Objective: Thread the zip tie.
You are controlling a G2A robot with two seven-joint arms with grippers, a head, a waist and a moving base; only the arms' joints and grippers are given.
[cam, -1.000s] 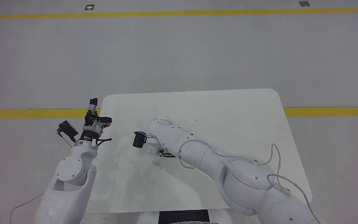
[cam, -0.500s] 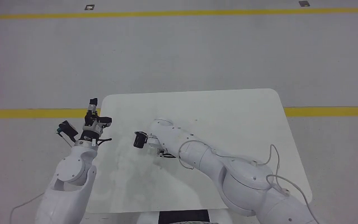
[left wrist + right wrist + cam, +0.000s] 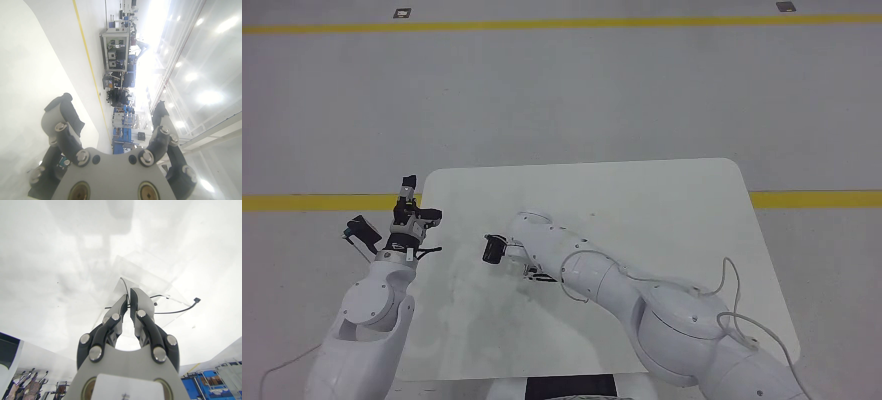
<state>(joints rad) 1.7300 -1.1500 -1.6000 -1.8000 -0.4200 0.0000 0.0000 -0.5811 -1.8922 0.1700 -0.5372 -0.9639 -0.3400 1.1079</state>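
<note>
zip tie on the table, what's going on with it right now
The right gripper is closed on a thin black plastic zip tie, low over a clear flat plastic plate lying on the white table. The strap runs between its fingers, and the square head lies just past the plate's edge. Whether the tie passes through the plate cannot be told. The left gripper is open and empty, held up beside the table's edge.
</note>
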